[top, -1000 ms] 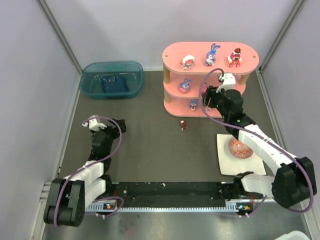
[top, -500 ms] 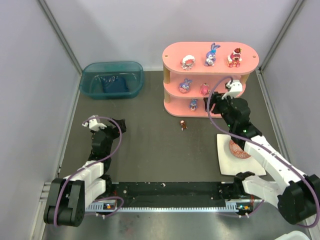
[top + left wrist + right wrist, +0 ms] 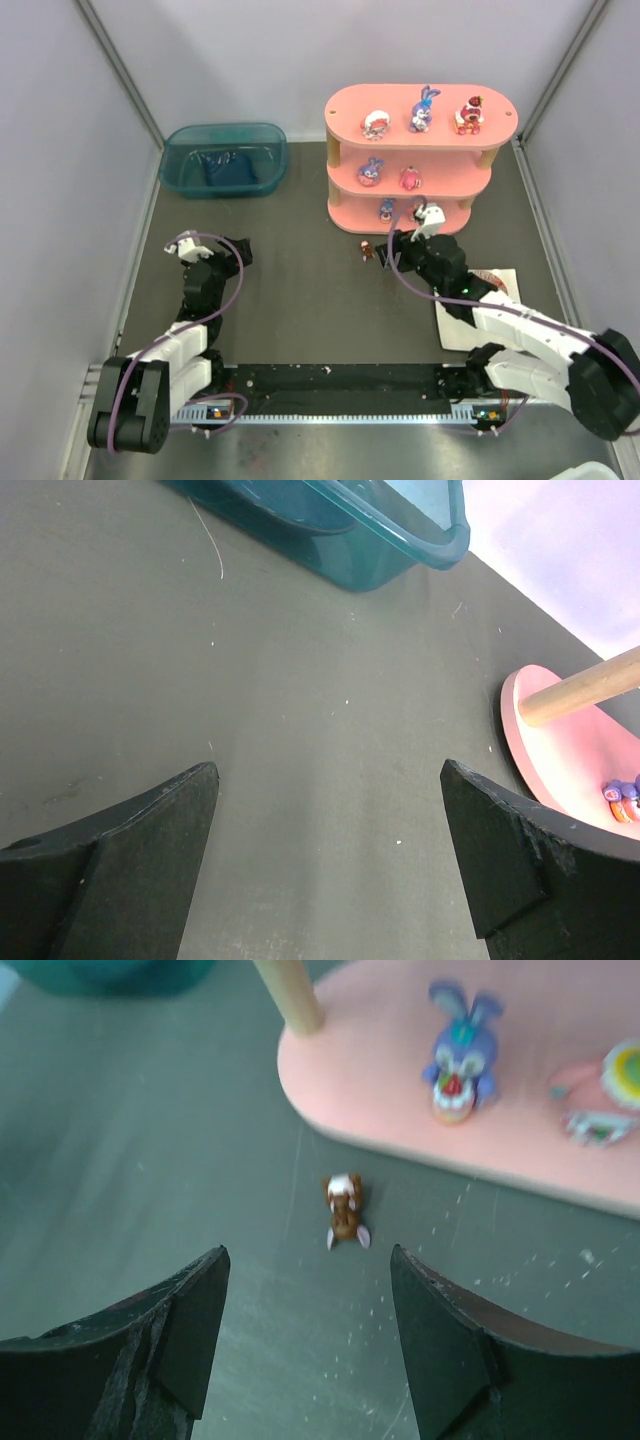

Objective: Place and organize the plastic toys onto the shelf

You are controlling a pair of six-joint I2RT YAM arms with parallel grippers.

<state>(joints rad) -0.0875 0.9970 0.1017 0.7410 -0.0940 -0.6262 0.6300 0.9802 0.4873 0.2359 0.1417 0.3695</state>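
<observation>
Standing at the back right of the dark matte mat (image 3: 290,290), the shelf (image 3: 345,110) is a glossy pink unit of three round-ended boards on pale wooden dowels. Three small moulded plastic toys sit on its top board, among them the long-eared bunny (image 3: 424,110). A purple-blue figure (image 3: 371,171) and a pink figure (image 3: 410,178) stand on the middle board, and a small blue bunny (image 3: 458,1060) on the bottom one. A tiny brown figurine (image 3: 343,1218) lies on the mat just in front of the shelf. The translucent teal bin (image 3: 225,160) sits well to the left.

A second ago the right gripper (image 3: 305,1260) was up at the middle board; it is now low over the mat, jaws wide and empty, with the brown figurine just ahead of them. The left gripper (image 3: 328,775) has not moved, its jaws wide apart over bare mat.
</observation>
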